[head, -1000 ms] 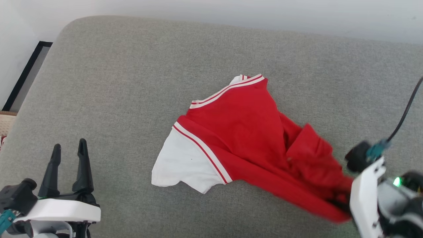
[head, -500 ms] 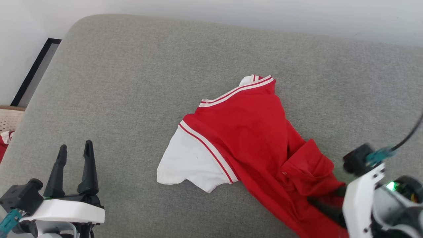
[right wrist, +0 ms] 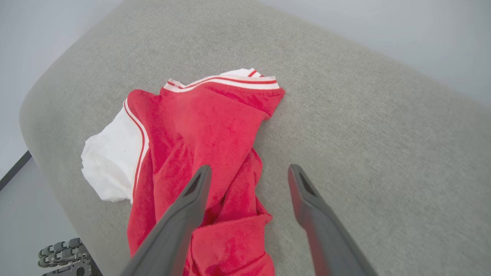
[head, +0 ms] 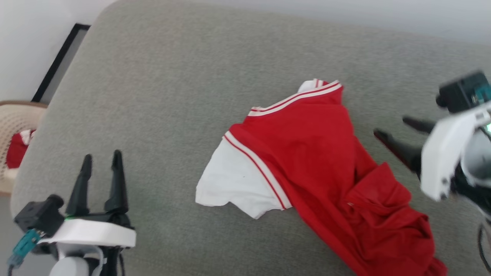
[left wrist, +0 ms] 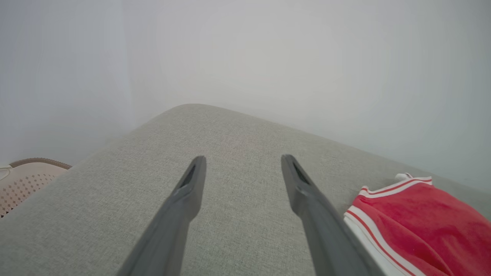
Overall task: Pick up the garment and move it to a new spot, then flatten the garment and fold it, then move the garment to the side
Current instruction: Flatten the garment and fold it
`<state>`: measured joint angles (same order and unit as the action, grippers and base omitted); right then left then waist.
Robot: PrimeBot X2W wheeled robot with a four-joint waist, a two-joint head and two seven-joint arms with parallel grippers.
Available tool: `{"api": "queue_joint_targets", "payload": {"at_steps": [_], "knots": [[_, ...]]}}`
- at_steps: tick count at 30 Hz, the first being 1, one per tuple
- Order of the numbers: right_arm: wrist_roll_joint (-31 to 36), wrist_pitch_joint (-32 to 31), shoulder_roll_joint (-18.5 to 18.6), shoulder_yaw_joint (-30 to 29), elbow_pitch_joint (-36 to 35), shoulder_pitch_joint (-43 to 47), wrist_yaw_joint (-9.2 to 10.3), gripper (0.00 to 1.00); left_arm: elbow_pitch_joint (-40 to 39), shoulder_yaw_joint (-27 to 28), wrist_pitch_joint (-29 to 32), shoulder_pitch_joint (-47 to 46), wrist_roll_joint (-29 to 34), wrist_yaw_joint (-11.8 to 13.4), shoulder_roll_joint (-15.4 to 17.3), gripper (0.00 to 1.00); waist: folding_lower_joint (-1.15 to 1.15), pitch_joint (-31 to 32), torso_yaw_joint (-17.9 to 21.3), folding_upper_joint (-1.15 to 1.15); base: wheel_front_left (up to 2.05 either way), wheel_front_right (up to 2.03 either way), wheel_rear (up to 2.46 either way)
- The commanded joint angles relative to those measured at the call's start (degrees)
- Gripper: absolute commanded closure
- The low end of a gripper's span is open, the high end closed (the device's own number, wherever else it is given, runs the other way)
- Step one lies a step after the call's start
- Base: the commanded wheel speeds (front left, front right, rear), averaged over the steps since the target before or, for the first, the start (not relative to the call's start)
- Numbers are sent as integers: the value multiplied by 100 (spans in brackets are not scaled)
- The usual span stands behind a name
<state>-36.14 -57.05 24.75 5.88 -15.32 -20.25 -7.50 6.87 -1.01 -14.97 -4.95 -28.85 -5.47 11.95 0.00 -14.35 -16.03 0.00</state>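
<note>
The garment (head: 314, 157), a red shirt with a white sleeve and red-and-white striped trim, lies crumpled on the grey cushion (head: 191, 76), its lower part bunched toward the front right. It also shows as the garment (right wrist: 199, 130) and, at the right edge, the garment (left wrist: 418, 214). My right gripper (head: 391, 128) hovers open just right of the shirt, apart from it, fingers pointing left; the right wrist view has the right gripper (right wrist: 247, 172) over the red folds. My left gripper (head: 100, 158) stands open at the front left, holding nothing; it appears as the left gripper (left wrist: 241, 163).
A beige perforated laundry basket (head: 15, 126) with red-and-white cloth inside stands off the cushion's left edge; the basket (left wrist: 27, 180) shows there too. A pale wall runs behind the cushion. A dark baseboard runs along the foot of the wall at the back left.
My right gripper opened, let go of the shirt's lower part and rose away to its right. The cloth dropped onto the cushion. The camera shifted, sliding the scene rightward.
</note>
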Motion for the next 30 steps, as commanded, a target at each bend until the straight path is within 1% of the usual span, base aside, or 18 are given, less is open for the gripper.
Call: {"api": "queue_joint_targets", "payload": {"at_steps": [1,6,13,16,18,19,23,24,25,26,28,30], "knots": [[80,117,-84,75,237,-267,2,0,30,-29,-29,-122,20,-46,-62,0,0,-86,-137,0,0,0,0],[299,482,-146,389,1413,-1200,2,0,138,-148,-29,-314,77,-115,-224,0,0,-248,-422,0,0,0,0],[607,799,31,944,3129,-2230,2,0,297,-329,-29,-565,105,-187,-420,0,0,-533,-851,0,0,0,0],[614,857,56,1132,3779,-2540,2,0,356,-410,-29,-685,83,-201,-510,0,0,-662,-1043,0,0,0,0],[607,848,68,1322,4150,-2684,2,0,401,-451,-29,-734,59,-199,-557,0,0,-726,-1154,0,0,0,0],[586,837,88,1503,4478,-2797,2,0,420,-539,-29,-790,16,-203,-586,0,0,-781,-1249,0,0,0,0],[415,876,34,1860,5067,-2813,2,0,452,-639,-30,-825,-62,-205,-617,0,0,-844,-1378,0,0,0,0],[374,899,48,1970,5168,-2813,2,50,462,-654,-29,-834,-72,-206,-627,0,0,-848,-1400,0,0,0,0],[374,899,48,1970,5168,-2813,2,50,462,-654,-29,-834,-72,-206,-627,0,0,-848,-1400,0,0,0,0],[320,940,59,2068,5238,-2805,2,100,468,-662,-29,-839,-83,-206,-634,0,0,-846,-1413,0,0,0,0],[208,974,131,2204,5364,-2822,2,100,480,-661,-29,-827,-103,-206,-639,0,0,-822,-1417,0,0,0,0],[159,1119,290,2248,5379,-2897,10,100,490,-616,-29,-780,-99,-207,-621,0,0,-773,-1380,0,0,0,0]]}}
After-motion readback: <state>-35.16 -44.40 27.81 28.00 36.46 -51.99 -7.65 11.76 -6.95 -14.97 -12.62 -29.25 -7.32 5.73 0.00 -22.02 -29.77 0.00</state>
